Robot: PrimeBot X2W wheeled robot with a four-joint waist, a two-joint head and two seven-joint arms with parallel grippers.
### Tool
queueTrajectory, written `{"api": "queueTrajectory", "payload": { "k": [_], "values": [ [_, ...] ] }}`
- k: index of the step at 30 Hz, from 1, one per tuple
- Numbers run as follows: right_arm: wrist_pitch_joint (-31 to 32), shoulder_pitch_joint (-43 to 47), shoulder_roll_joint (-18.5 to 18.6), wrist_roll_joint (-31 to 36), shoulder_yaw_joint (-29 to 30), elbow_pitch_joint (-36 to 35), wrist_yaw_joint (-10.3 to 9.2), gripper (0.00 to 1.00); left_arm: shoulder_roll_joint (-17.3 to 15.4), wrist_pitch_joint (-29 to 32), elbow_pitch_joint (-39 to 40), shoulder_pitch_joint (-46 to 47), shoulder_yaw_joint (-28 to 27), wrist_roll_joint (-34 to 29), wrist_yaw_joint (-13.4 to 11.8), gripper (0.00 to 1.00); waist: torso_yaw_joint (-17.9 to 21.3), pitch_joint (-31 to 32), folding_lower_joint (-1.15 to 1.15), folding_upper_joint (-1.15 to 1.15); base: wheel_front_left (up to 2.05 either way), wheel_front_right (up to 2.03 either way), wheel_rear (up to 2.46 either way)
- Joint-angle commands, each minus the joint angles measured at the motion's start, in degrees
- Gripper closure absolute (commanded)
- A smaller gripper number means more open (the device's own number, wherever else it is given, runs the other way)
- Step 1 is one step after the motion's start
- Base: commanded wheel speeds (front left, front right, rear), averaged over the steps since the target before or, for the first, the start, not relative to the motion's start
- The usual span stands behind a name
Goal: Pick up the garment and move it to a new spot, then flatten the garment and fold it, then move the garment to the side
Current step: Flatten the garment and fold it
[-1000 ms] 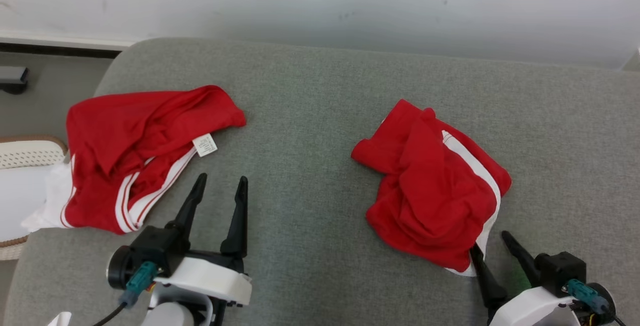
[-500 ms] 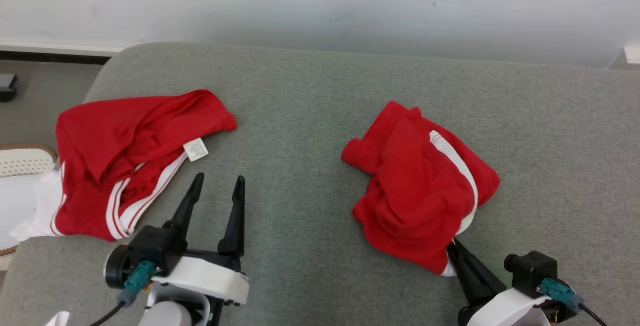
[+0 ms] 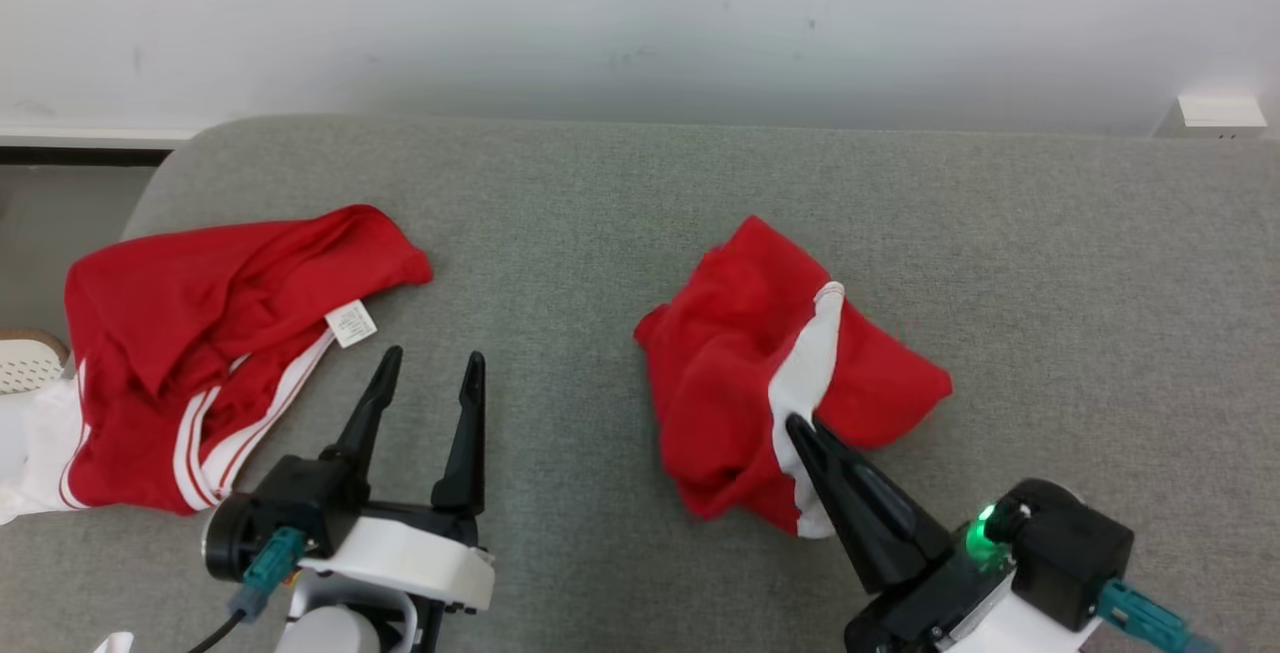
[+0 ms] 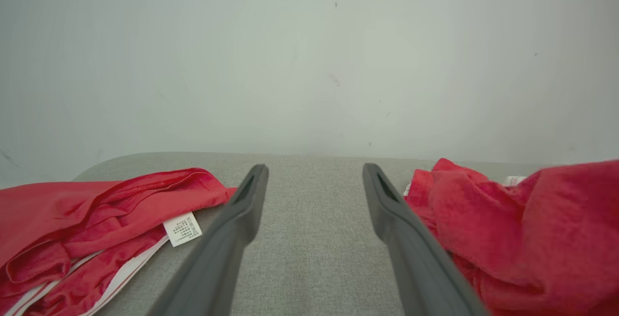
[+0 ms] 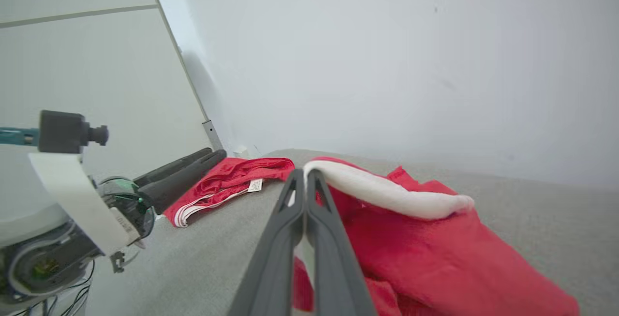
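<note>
On cushion (image 3: 600, 233), mid-right: garment (image 3: 730, 373), bunched. Right gripper (image 3: 797, 425) jaws pinching its near edge. Left gripper (image 3: 432, 360) jaws spread, idle. Lift slow and high so your cloth clears, no dragging.

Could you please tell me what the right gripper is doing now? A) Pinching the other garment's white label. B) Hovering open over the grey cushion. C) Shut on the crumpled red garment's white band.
C: the right gripper has its dark fingers pressed together on the white fabric band of the crumpled red garment.
</note>
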State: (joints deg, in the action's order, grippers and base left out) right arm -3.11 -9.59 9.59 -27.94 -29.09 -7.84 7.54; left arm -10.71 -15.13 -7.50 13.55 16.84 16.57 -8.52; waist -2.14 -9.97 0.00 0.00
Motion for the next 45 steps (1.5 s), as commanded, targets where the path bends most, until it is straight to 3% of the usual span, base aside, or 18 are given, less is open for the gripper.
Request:
{"api": "queueTrajectory", "payload": {
  "k": [1,5,8,16,25,26,27,33,40,45],
  "values": [
    [-0.5,-1.2,0.5,-0.4,-0.2,-1.8,-0.1,1.0,-0.1,0.0,0.0,-0.6,-0.3,-0.7,0.3,0.0,0.1,0.0,0.0,0.0,0.0,0.0,0.0],
    [-1.5,-3.1,0.7,0.1,0.6,-6.7,-0.1,1.0,0.0,0.0,0.0,-0.7,-0.4,-0.8,0.4,0.0,0.2,0.1,0.0,0.0,0.0,0.0,0.0],
    [-1.5,-4.1,0.6,0.4,3.7,-5.9,-0.1,1.0,0.4,0.0,-0.1,-0.4,-0.2,-0.7,0.7,0.0,-0.1,0.0,0.0,0.0,0.0,0.0,0.0],
    [-2.7,-6.7,-0.4,-0.6,9.7,6.3,-0.1,1.0,2.4,0.0,-0.9,2.0,2.0,-1.6,2.2,0.0,-2.6,-2.9,0.0,0.0,0.0,0.0,0.0],
    [-7.2,-9.8,-0.4,-3.1,9.1,21.2,-0.1,1.0,4.4,0.0,-2.2,4.0,3.1,-2.6,3.5,0.0,-4.9,-5.6,0.0,0.0,0.0,0.0,0.0],
    [-7.9,-10.0,-0.4,-3.3,8.9,22.0,-0.1,0.54,4.5,0.0,-2.3,4.0,3.0,-2.7,3.5,0.0,-4.9,-5.5,0.0,0.0,0.0,0.0,0.0],
    [-8.6,-10.2,-0.1,-3.4,8.8,22.5,-0.1,0.0,4.5,0.0,-2.3,3.9,2.8,-2.7,3.6,0.0,-4.9,-5.5,0.0,0.0,0.0,0.0,0.0],
    [-11.3,-8.6,1.6,-2.6,9.8,21.7,-0.1,0.0,3.9,0.0,-2.1,2.2,1.0,-3.2,3.3,0.0,-3.4,-3.7,0.0,0.0,0.0,0.0,0.0],
    [-11.7,-4.6,3.3,3.3,18.8,18.7,-0.1,0.0,2.8,0.0,-0.4,0.0,-1.1,-4.3,2.1,0.0,-1.6,-1.3,0.0,0.0,0.0,0.0,0.0],
    [-8.6,0.2,2.9,6.3,25.3,15.4,-0.1,0.0,2.0,0.0,0.6,-2.6,-2.3,-4.1,1.4,0.0,-0.4,1.0,0.0,0.0,0.0,0.0,0.0]
  ]
}}
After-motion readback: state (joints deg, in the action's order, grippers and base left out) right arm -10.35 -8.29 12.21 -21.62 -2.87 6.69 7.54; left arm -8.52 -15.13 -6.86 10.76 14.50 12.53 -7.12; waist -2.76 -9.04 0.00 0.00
